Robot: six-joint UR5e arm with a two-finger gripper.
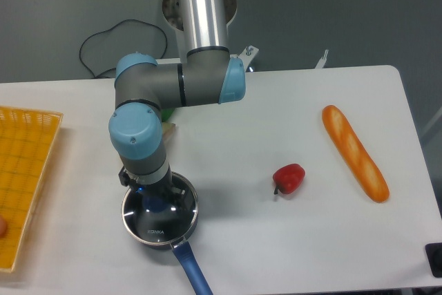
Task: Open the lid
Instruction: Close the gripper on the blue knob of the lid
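My hand (156, 197) sits right over the blue knob of the lid (161, 220); I cannot tell whether it grips. The lid is on the pan (181, 231), at 7 o'clock on the white tabletop (290, 253), so lifting remains. A pepper (289, 178) and baguette (354, 152) lie toward 3 o'clock, a yellow tray (24, 170) at 9.

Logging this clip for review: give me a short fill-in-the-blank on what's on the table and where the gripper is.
1. The gripper is right over the lid's ____ knob.
2. The lid sits on a pan whose handle is coloured ____.
3. Between the pan and the baguette lies a ____ pepper.
4. The basket at the table's left edge is coloured ____.

Missing words: blue; blue; red; orange
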